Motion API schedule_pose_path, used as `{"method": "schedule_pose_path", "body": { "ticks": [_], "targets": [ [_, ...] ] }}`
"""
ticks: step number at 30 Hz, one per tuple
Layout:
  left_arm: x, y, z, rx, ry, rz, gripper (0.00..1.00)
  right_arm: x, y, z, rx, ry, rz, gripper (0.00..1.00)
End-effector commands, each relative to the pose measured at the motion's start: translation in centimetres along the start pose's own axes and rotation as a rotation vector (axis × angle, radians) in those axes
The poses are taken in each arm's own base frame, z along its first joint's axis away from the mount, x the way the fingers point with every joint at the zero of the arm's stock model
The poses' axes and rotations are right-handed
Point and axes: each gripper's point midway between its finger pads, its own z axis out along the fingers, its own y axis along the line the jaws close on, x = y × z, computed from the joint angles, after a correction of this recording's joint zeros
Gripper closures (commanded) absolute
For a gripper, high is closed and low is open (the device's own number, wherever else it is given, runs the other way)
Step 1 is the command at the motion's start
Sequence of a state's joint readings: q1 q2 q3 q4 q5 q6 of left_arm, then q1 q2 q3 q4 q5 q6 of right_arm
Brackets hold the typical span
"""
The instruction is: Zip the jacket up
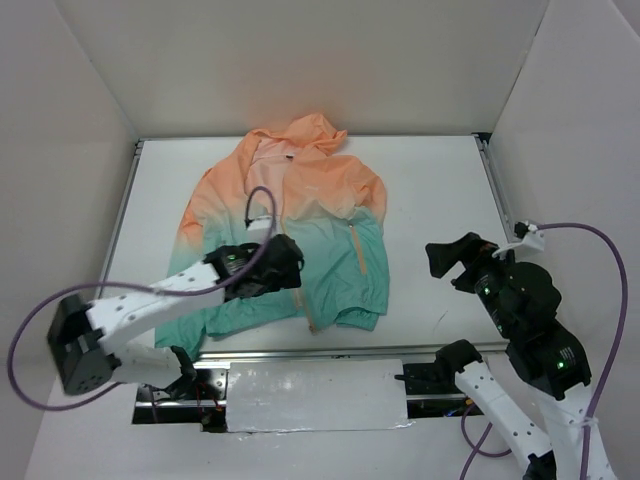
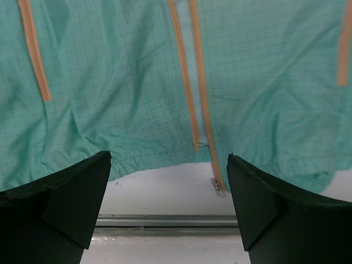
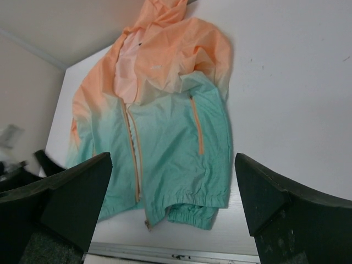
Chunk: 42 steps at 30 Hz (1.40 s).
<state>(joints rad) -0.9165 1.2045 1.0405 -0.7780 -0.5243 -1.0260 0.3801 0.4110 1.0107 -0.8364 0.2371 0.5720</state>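
Note:
The jacket lies flat on the white table, peach-orange hood at the far end, teal hem toward me. Its orange front zipper is open, the two tapes lying side by side. The metal slider sits at the end of the right tape, just past the hem. My left gripper hovers over the left hem, open and empty, its jaws spanning the zipper's end. My right gripper is open and empty to the right of the jacket, which shows only in part in the right wrist view.
A metal rail runs along the table's near edge, close to the hem; it also shows in the left wrist view. White walls enclose the table on three sides. A folded sleeve cuff sticks out below the right hem.

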Motion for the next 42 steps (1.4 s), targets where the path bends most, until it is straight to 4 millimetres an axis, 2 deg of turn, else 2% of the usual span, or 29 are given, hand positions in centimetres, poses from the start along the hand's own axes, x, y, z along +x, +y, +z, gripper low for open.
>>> {"method": "schedule_pose_path", "body": {
  "ticks": [1,2,3,4,5,6,7,9,10,12,13,14,15,16,17,18,19,20,21,25,26,27,30,37,42],
  "targets": [
    [1.7,1.1,2.2,-0.206,0.004,-0.066,0.01,1.7,2.0,0.8,-0.106,0.090,-0.019,0.00],
    [2.3,1.2,2.4,-0.222,0.017,-0.062,0.01,3.2,2.4,1.2,-0.139,0.143,-0.025,0.00],
    [2.7,1.2,2.2,-0.216,0.012,-0.059,0.01,3.7,3.5,1.5,-0.201,0.164,-0.023,0.00],
    [3.2,1.8,2.2,-0.223,0.008,-0.073,0.01,5.4,5.5,1.1,-0.322,0.246,-0.011,0.00],
    [2.6,2.2,1.3,-0.205,-0.015,-0.102,0.01,8.1,5.4,2.1,-0.344,0.333,0.005,0.04],
    [2.7,2.9,1.0,-0.205,-0.026,-0.122,0.01,8.4,6.5,2.8,-0.404,0.337,0.025,0.07],
    [2.3,3.3,0.4,-0.201,-0.044,-0.138,0.01,10.9,6.8,3.1,-0.445,0.429,0.069,0.10],
    [0.9,5.2,-1.5,-0.198,-0.102,-0.175,0.01,12.0,8.2,4.4,-0.497,0.469,0.130,0.18],
    [-0.1,6.0,-2.6,-0.184,-0.134,-0.207,0.01,13.3,8.9,5.3,-0.532,0.495,0.141,0.21],
    [-1.1,8.4,-3.6,-0.234,-0.187,-0.195,0.01,14.8,10.0,6.1,-0.539,0.527,0.174,0.23],
    [-2.0,9.6,-4.4,-0.246,-0.215,-0.225,0.01,15.6,11.6,6.2,-0.561,0.527,0.156,0.24],
    [-2.7,11.0,-4.9,-0.283,-0.243,-0.204,0.01,17.9,11.6,7.6,-0.499,0.591,0.140,0.25],
    [-3.6,12.3,-5.5,-0.308,-0.274,-0.236,0.01,18.5,13.6,7.6,-0.525,0.609,0.119,0.27],
    [-4.2,13.3,-5.8,-0.333,-0.296,-0.247,0.01,19.5,14.0,8.5,-0.500,0.632,0.104,0.29],
    [-5.1,13.8,-6.3,-0.345,-0.320,-0.234,0.01,22.6,13.8,9.9,-0.444,0.715,0.081,0.31],
    [-5.9,14.8,-6.7,-0.363,-0.344,-0.259,0.01,23.1,14.8,10.5,-0.449,0.732,0.079,0.32],
    [-6.3,15.0,-7.0,-0.358,-0.355,-0.256,0.01,24.1,15.6,10.7,-0.459,0.751,0.070,0.34],
    [-6.6,14.9,-7.2,-0.348,-0.363,-0.239,0.01,26.1,15.1,11.7,-0.415,0.784,0.054,0.34],
    [-7.0,14.1,-7.3,-0.290,-0.378,-0.260,0.00,26.5,15.4,12.2,-0.408,0.785,0.050,0.34],
    [-5.9,12.9,-6.0,-0.191,-0.359,-0.238,0.01,30.1,16.2,13.7,-0.389,0.869,0.000,0.41],
    [-5.8,12.6,-5.8,-0.176,-0.353,-0.234,0.01,30.3,17.2,14.0,-0.404,0.872,-0.018,0.41],
    [-5.5,12.3,-5.5,-0.163,-0.341,-0.229,0.01,31.9,16.5,14.6,-0.366,0.902,-0.036,0.42],
    [-5.2,12.1,-5.1,-0.186,-0.309,-0.202,0.01,33.9,15.8,14.8,-0.342,0.944,-0.036,0.42],
    [-4.8,11.0,-4.1,-0.181,-0.266,-0.149,0.01,36.7,14.8,15.3,-0.314,0.998,-0.027,0.42],
    [-5.0,10.9,-4.3,-0.167,-0.273,-0.148,0.00,38.2,13.9,15.4,-0.292,1.038,-0.030,0.43]
  ]
}}
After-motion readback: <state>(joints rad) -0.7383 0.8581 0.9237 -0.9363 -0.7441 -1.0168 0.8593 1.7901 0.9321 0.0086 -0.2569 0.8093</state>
